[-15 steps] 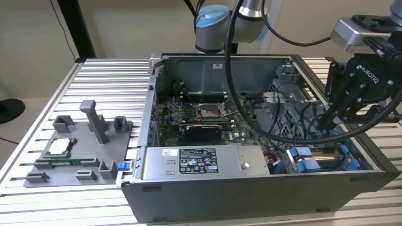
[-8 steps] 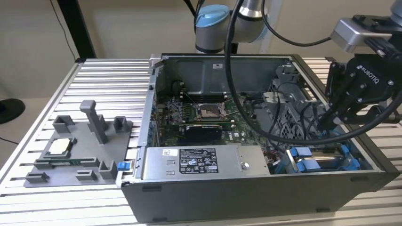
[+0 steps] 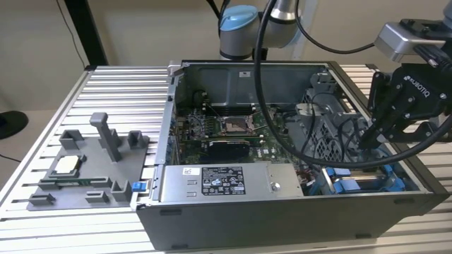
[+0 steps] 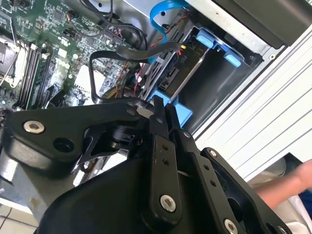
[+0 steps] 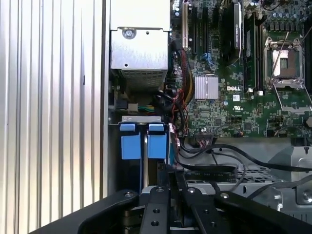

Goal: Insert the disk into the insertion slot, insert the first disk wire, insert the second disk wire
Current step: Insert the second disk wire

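Hanging over the insertion slot [image 3: 367, 182], the gripper [image 4: 161, 108] is being held pinched shut, empty, just above the seated disk [image 4: 187, 73].

The exterior view looks down from well above at the open case [image 3: 282, 159] on the tabletop [image 3: 120, 100], taking all in. Both wrist views sit close over the tool [image 5: 171, 178], sharing the slot [image 5: 144, 146] at its 12 o'clock.

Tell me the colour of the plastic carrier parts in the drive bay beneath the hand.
Bright blue, clearest in the first wrist view: the carrier tabs in the insertion slot.
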Robot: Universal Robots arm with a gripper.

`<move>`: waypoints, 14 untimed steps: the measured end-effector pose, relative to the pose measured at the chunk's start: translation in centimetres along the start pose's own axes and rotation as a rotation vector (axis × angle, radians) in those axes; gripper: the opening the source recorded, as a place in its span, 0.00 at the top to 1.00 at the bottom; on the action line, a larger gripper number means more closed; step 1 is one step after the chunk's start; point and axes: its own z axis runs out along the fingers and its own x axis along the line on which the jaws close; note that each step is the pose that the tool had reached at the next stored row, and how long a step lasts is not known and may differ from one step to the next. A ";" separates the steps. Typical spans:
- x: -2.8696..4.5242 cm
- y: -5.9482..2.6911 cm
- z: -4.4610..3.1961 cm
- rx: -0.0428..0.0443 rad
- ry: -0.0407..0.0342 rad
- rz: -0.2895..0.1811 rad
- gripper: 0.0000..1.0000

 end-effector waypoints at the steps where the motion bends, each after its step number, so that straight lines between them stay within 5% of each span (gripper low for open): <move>1: 0.09 0.00 -0.01 0.0000 0.0000 0.000 1.00; 14: 1.70 -0.04 -0.11 0.0000 0.0000 0.000 1.00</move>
